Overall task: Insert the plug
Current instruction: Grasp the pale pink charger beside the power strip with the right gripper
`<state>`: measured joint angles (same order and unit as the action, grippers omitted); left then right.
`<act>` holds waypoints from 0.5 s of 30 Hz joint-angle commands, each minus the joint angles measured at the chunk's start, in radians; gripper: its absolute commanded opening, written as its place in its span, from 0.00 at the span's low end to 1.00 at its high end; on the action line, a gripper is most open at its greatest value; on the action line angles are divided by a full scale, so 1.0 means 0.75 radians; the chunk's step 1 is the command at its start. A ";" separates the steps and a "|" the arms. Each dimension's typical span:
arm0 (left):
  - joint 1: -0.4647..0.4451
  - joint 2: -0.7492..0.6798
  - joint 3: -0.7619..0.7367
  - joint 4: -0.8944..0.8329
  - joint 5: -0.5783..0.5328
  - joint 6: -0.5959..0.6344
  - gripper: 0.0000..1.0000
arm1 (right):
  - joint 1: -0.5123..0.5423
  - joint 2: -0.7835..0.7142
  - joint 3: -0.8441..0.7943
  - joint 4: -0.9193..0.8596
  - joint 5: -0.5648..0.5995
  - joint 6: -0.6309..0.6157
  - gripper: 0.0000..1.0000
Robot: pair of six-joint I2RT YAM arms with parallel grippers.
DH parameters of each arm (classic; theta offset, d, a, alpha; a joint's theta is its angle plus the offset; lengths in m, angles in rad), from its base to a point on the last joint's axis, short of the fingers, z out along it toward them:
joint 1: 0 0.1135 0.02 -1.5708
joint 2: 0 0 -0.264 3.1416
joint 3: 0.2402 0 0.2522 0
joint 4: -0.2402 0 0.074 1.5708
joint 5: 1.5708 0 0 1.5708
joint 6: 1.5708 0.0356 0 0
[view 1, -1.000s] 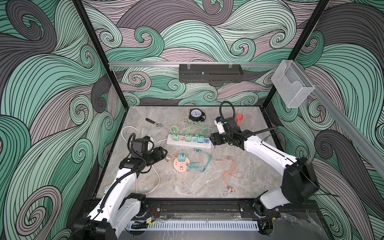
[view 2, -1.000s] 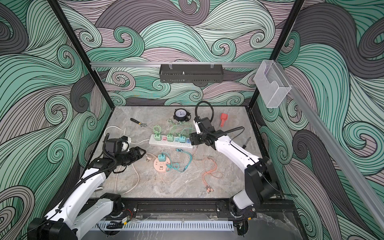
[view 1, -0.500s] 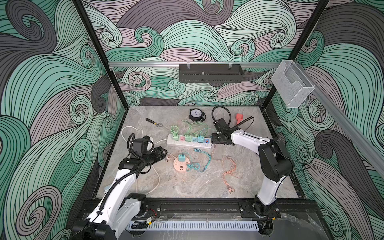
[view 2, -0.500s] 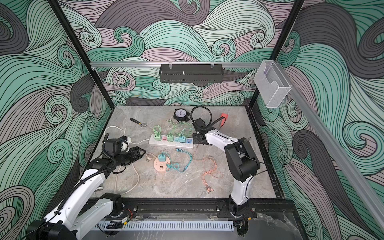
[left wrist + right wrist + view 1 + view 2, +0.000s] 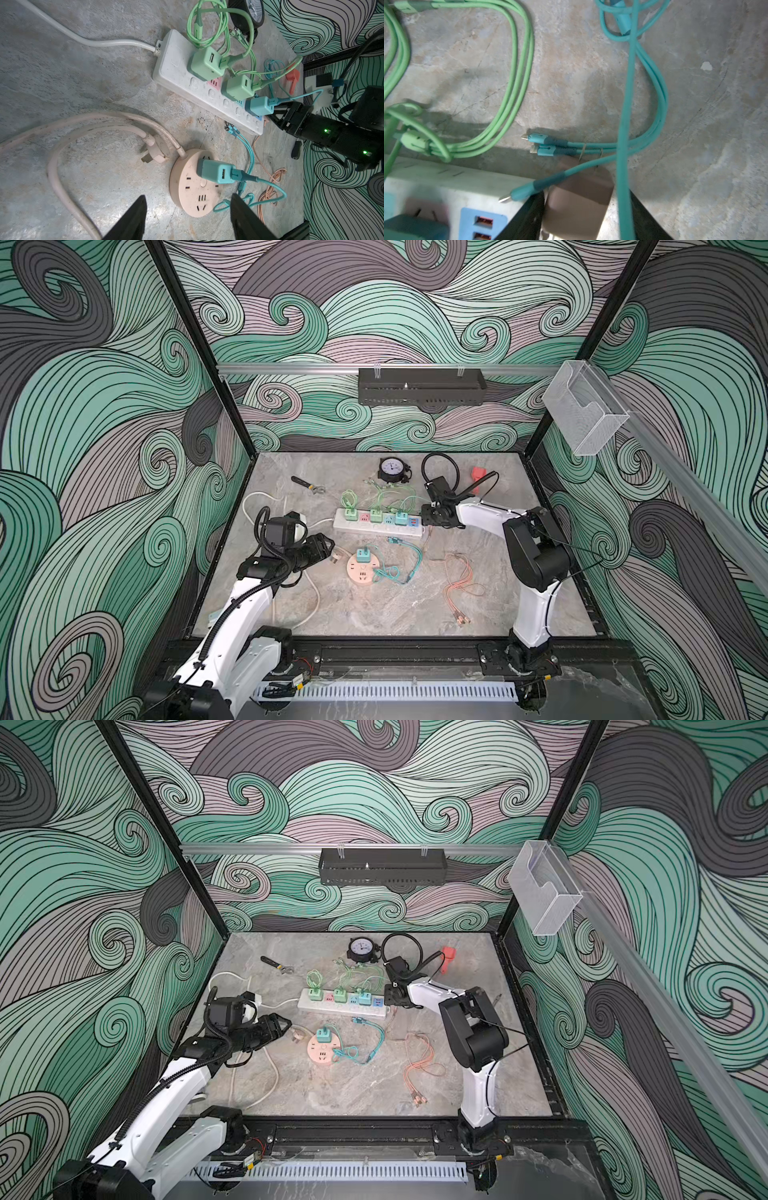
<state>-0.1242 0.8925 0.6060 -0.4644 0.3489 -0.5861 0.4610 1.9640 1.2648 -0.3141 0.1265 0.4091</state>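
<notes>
Watching right wrist view: dusty-pink cube plug (image 5: 577, 212), two prongs, sits between jaws of right gripper (image 5: 585, 193) at end of long white plastic power strip (image 5: 446, 182); clamped or loose, cannot tell. Seat grip, square prongs to free slot, press straight. Left wrist view: left gripper (image 5: 189, 196) spread wide, empty. Top view: grey marbled tabletop (image 5: 374, 614), loose cables (image 5: 455, 585), swirl-patterned walls (image 5: 104, 427).

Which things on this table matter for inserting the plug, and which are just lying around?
For the job:
- pink charger, with the right tool around it
- power strip

Lying about:
- gauge
- wrench
- orange cable
- red piece
</notes>
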 commanded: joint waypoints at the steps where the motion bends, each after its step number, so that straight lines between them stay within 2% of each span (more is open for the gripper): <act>1: 0.010 -0.012 0.042 -0.021 0.014 0.023 0.67 | 0.003 0.026 0.026 -0.043 -0.005 0.025 0.59; 6: 0.010 -0.012 0.042 -0.019 0.017 0.023 0.67 | 0.002 0.000 -0.002 -0.098 0.028 0.004 0.54; 12: 0.010 0.002 0.059 -0.015 0.052 0.029 0.67 | 0.003 -0.096 -0.062 -0.135 0.034 -0.070 0.38; 15: 0.011 0.015 0.069 0.012 0.137 0.039 0.67 | 0.004 -0.197 -0.095 -0.158 0.004 -0.138 0.32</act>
<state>-0.1242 0.8951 0.6075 -0.4629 0.3855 -0.5827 0.4625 1.9060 1.2083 -0.3943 0.1310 0.3561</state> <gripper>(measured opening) 0.669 0.418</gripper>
